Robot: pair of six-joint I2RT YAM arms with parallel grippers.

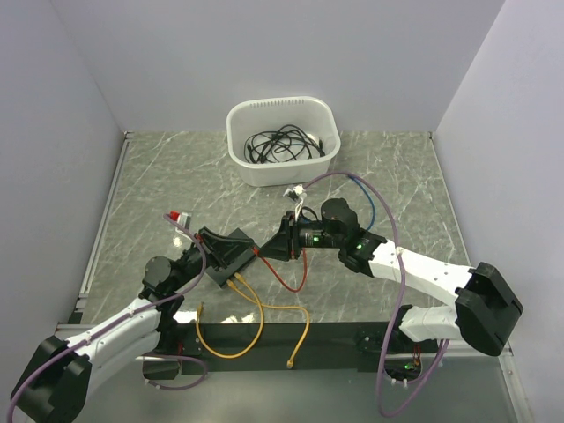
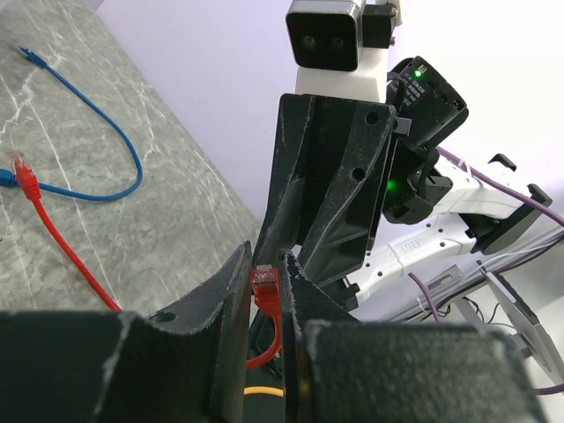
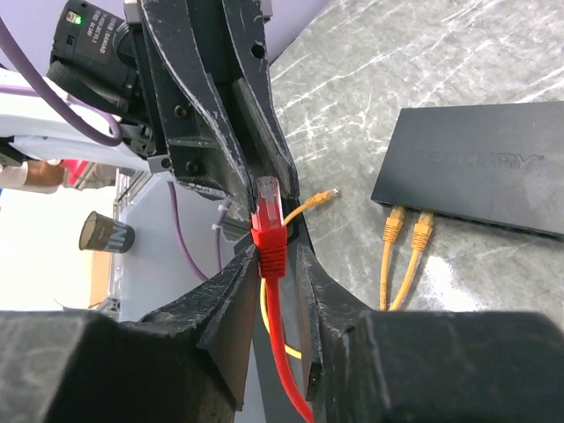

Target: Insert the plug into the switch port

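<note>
1. The left gripper has its two fingers almost closed, and the red plug sits clamped in the narrow gap between them, with its contacts facing the left wrist camera.
2. The right gripper meets the left one tip to tip, above the table.
3. In the right wrist view, the fingers of the right gripper stand on both sides of the plug's red boot, only a little wider than it. I cannot tell if they press on it.
4. The red cable runs down from the plug between the right fingers.
5. The black switch lies flat on the table, beside and below the two grippers.
6. The switch port row is along the long edge that faces the arm bases. Two yellow plugs are already in it, side by side.
7. The red plug is in the air and apart from the switch, not in any port.
8. The yellow cables loop toward the near edge of the table.
9. A blue cable lies curved on the table.
10. A white tub with black cables inside stands at the far side, well apart from the switch.
</note>
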